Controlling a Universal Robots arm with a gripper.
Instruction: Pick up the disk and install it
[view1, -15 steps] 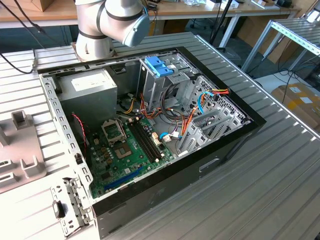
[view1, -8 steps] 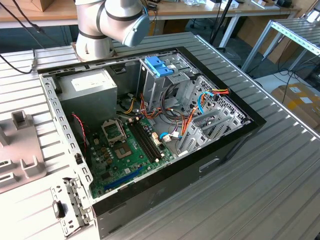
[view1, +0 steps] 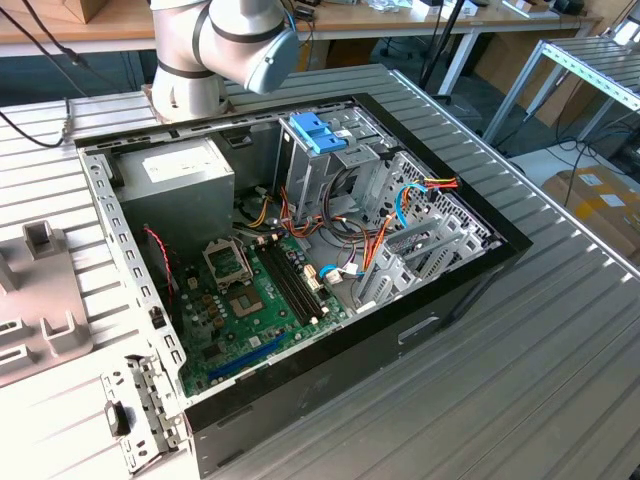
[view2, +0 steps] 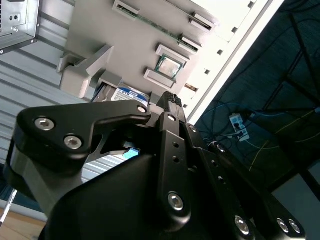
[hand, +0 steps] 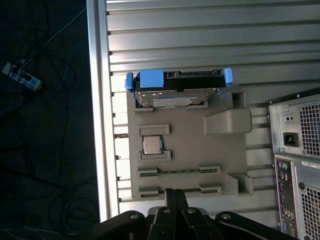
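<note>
The disk (hand: 177, 90) is a silver drive in a bright blue carrier with a blue tab. It stands on its edge in a slot at one end of a grey fixture plate (hand: 190, 135) on the ribbed table. My gripper (hand: 175, 192) hangs above the plate's other end, well apart from the disk, with its black fingers pressed together and nothing between them. In the second wrist view the gripper (view2: 170, 98) and its black linkage cover most of the disk (view2: 128, 93); only a labelled corner and a bit of blue show.
The fixture plate also holds a processor chip (hand: 151, 145) and memory sticks (hand: 177, 171). The computer's rear panel (hand: 297, 150) stands beside it. In the exterior view the open case shows a drive cage with a pale blue latch (view1: 318, 130), the power supply (view1: 180, 175) and the motherboard (view1: 255, 310).
</note>
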